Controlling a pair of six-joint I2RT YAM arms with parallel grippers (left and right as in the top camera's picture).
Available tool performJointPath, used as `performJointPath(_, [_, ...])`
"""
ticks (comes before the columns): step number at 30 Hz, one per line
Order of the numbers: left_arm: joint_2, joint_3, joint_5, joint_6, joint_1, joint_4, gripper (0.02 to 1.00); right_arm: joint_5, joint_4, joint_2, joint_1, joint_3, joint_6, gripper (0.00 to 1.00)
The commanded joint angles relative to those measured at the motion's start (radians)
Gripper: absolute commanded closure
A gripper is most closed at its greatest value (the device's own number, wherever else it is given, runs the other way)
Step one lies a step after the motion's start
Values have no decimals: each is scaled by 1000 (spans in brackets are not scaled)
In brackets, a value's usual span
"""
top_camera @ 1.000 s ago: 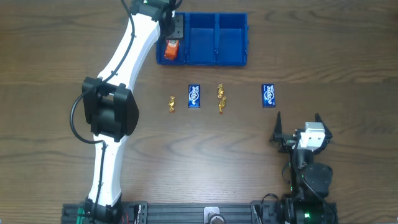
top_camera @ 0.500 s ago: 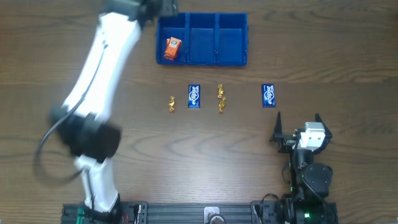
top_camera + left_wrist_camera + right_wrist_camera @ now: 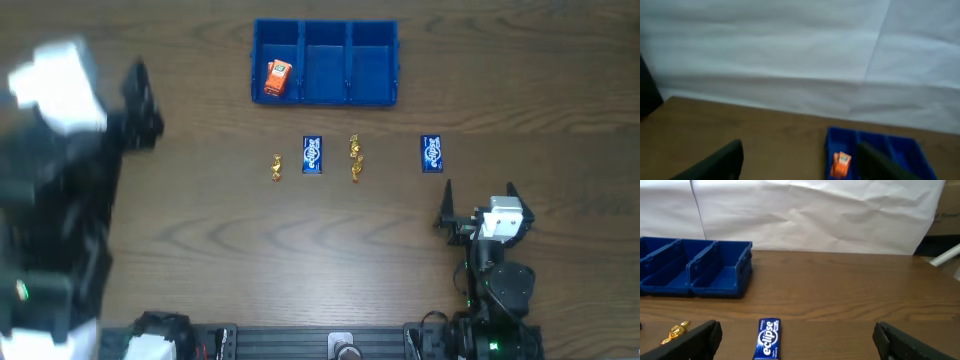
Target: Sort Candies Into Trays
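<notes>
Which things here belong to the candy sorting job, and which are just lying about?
Job: blue tray, orange candy in its left compartment, left blue pack, right blue pack, lone gold candy, gold candy pair.
Lying about: white backdrop, cardboard box beyond the table.

The left arm has swung away from the blue tray. A second ago it stretched up the table with its gripper over the tray's left compartment, right beside the orange candy. Half a second ago it was already sweeping off to the left. Now it has pulled back to the table's left edge, blurred with motion. The left gripper is well away from the tray, its fingers spread with nothing between them. The orange candy now lies uncovered in that left compartment.
</notes>
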Motion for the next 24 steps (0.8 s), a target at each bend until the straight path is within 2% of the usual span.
performJointPath(1, [-336, -402, 163, 65, 92, 156, 240, -2, -3, -5, -6, -2, -14, 3])
performJointPath(3, [-438, -533, 198, 49, 120, 205, 226, -3, -3, -5, -6, -2, -14, 1])
performJointPath(7, [-566, -740, 203, 47, 127, 331, 194, -3, -3, -5, -6, -2, -14, 3])
performJointPath(8, [-591, -790, 213, 60, 127, 375, 143, -3, -3, -5, -6, -2, -14, 1])
performJointPath(11, [-644, -899, 222, 78, 127, 476, 93, -3, -3, -5, -6, -2, -14, 3])
performJointPath(17, [-739, -1075, 221, 94, 131, 605, 73, -2, -3, -5, -6, -2, -14, 1])
performJointPath(20, [-800, -1157, 222, 90, 135, 615, 60, -3, -3, -5, -6, -2, -14, 3])
performJointPath(24, [-838, -1166, 225, 87, 136, 527, 49, -3, -3, -5, -6, -2, -14, 3])
